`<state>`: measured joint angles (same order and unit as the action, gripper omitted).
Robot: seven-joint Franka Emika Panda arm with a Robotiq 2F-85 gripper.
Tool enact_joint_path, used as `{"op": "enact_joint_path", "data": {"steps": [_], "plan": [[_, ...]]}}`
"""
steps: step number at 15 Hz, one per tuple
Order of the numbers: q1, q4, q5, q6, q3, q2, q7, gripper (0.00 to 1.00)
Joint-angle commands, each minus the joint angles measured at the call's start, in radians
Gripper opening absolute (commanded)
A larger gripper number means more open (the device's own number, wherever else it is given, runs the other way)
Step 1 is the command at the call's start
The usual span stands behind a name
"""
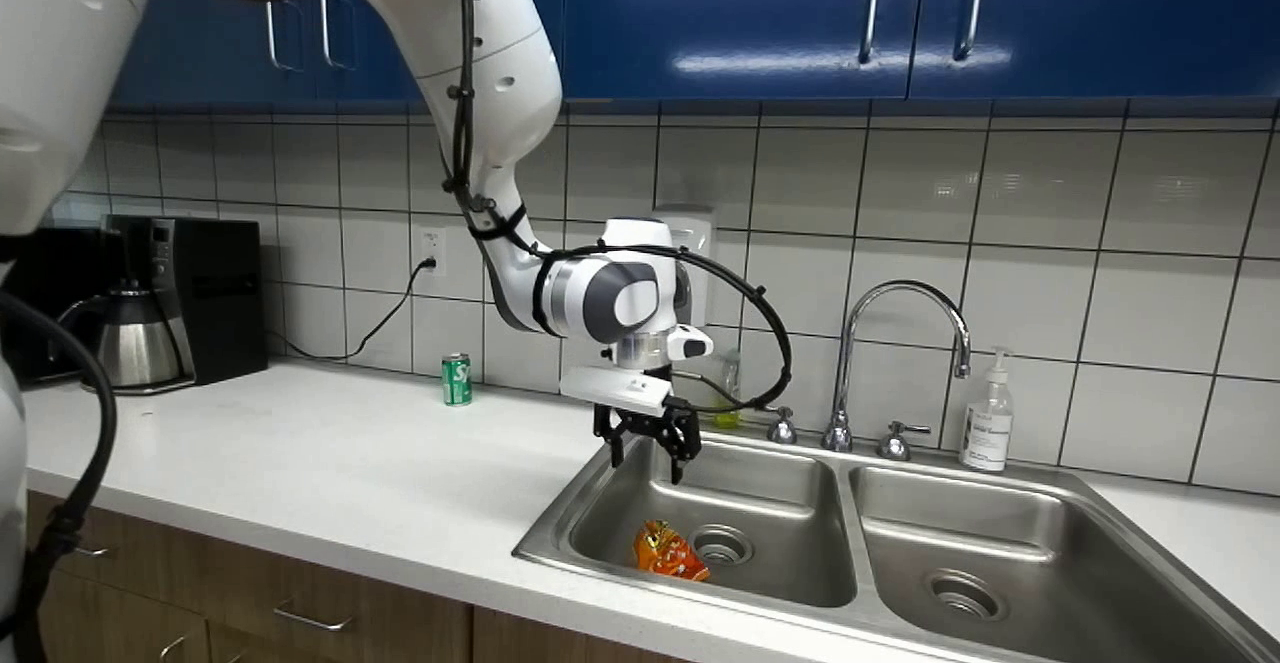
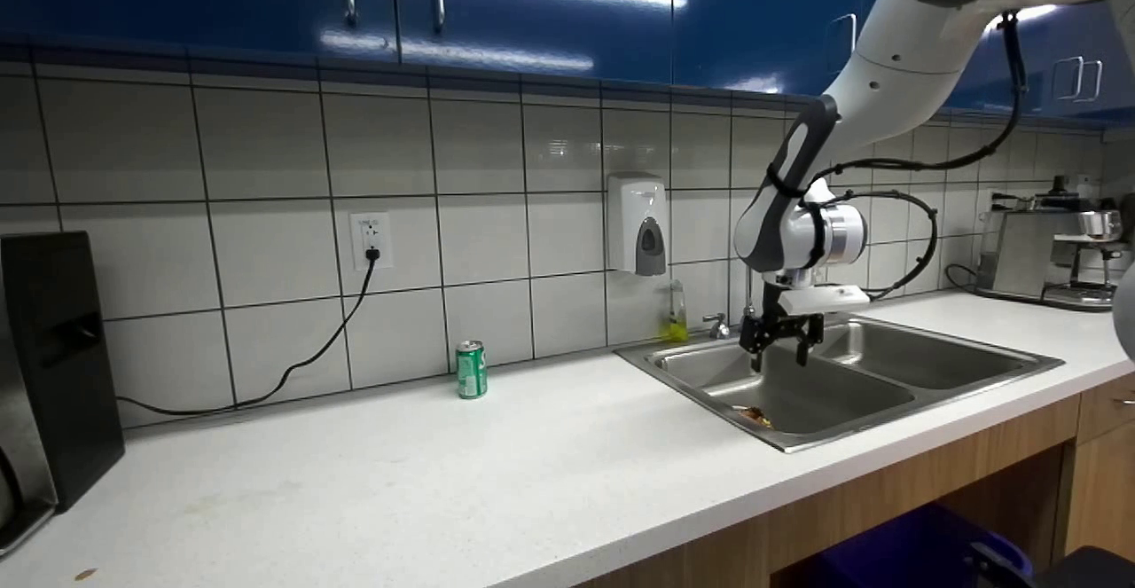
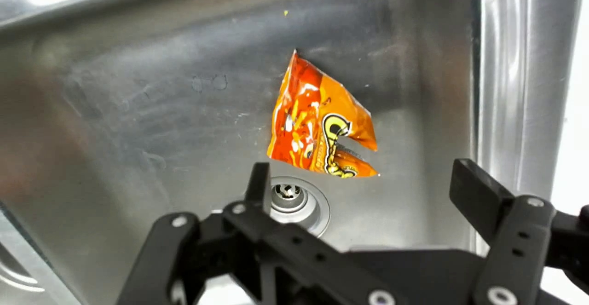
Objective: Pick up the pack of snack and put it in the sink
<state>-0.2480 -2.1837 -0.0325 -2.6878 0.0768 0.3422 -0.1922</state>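
Hangs above one basin [image 3: 165, 121] of the sink [image 1: 562, 515], with a downward gripper [image 1: 647, 467] and two widely separated fingers [image 3: 481, 199]. Can see the pack of snack [image 3: 313, 116], orange-red with yellow marks, inside this basin, lower than the gripper and, in the wrist view, ahead of the fingers, apart from both. Just beside the pack, also lower than the gripper: the drain [image 3: 295, 203]. Beside the gripper, at the back of the sink: the curved tap [image 1: 845, 363]. Well apart from the gripper, on the counter [image 1: 330, 463]: a green can [image 1: 456, 380]. In an exterior view, only part of the pack [image 2: 755, 417] in sight, so hard to judge its shape.
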Motion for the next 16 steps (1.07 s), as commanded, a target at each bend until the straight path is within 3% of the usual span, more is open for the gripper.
{"op": "enact_joint_path", "data": {"steps": [1,10,11,16], "plan": [[0.013,-0.091,0.014,0.140,0.008,-0.143,-0.044,1.00],[0.073,-0.273,-0.015,0.336,0.014,-0.432,-0.111,1.00],[0.076,-0.212,-0.002,0.307,0.022,-0.338,-0.078,1.00],[0.089,-0.265,-0.001,0.314,0.025,-0.409,-0.077,1.00]]}}
